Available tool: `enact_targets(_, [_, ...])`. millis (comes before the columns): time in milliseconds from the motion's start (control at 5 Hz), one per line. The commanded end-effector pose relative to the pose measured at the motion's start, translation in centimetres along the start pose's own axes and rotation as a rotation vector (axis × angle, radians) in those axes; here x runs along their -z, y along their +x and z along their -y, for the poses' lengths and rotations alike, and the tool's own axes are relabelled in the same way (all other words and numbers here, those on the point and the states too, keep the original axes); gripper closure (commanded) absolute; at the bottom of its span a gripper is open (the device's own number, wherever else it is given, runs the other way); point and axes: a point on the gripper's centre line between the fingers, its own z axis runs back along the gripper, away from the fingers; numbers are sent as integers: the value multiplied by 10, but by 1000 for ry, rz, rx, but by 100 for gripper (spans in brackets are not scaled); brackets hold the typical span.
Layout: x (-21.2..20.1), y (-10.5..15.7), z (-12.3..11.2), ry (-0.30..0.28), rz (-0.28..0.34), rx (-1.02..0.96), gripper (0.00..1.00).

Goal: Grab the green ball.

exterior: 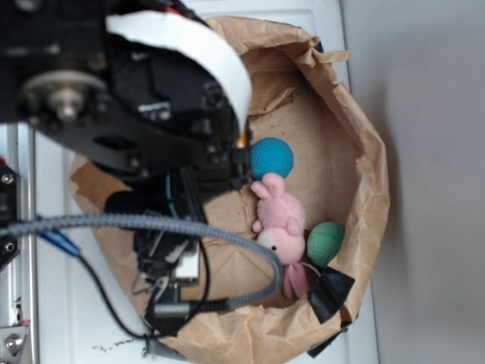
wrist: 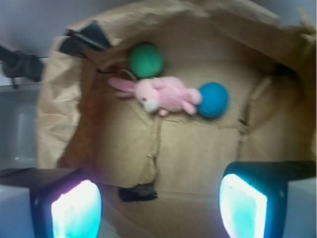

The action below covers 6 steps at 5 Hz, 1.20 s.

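Big crumpled paper bag point(wrist: 198, 163) lying wide. Hand point(wrist: 158, 206) spread apart, holding nothing, up over the bag floor. Pink bunny point(wrist: 166, 94) between two balls. Blue ball point(wrist: 213, 99) touching its feet. Green ball point(wrist: 146, 60) by its ears, near the bag wall.

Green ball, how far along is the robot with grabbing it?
Barely started. The green ball lies untouched in the paper bag, beside the pink bunny. In the wrist view the claw is open, empty and well short of it. Left: move over the ball, lower, close and lift.
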Motion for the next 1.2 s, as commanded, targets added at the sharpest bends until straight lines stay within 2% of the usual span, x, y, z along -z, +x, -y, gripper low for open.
enact_targets(0, [-2, 10, 4, 24, 24, -6, 0])
enact_targets(200, [-2, 10, 4, 24, 24, -6, 0])
enact_targets(400, [18, 12, -2, -31, 54, 40, 0])
enact_targets(600, [31, 19, -3, -35, 96, 27, 0])
enact_targets(1000, [70, 37, 4, 41, 142, 20, 0])
